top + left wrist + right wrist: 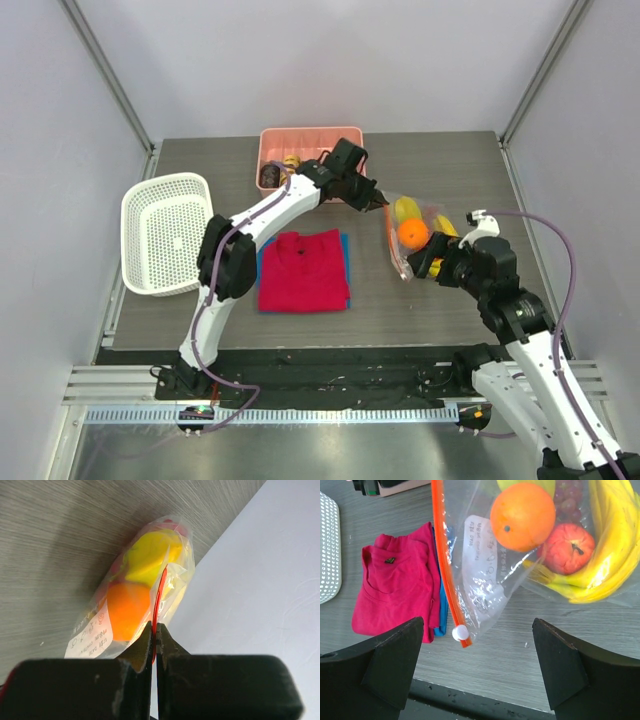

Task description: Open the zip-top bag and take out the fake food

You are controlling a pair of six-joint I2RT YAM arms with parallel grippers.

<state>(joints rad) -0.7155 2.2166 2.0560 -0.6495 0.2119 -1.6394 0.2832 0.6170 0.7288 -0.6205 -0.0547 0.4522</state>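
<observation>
The left gripper [155, 631] is clenched on the far end of the orange zip strip [441, 555] of the zip-top bag [398, 250], which lies right of the red shirt [304, 270]. That pinch should hold firm while the right gripper [477, 672], jaws spread and empty, takes the white slider [460, 633]. Only the right wrist view shows the slider, and the fake food [522, 516] clearly.

Overhead view: bright, even, diffuse light from above, with only faint soft shadows on the grey worktop [400, 310] beneath both arms; sharp throughout. Left wrist view: the left jaws are a near-black, underexposed mass with soft edges, the zip-top bag [135, 595] ahead of them is vivid but slightly blurred, and the wall to their right is washed to white. Right wrist view: crisp focus, with white glints on the bag film above the right jaws, which are dark and soft.
</observation>
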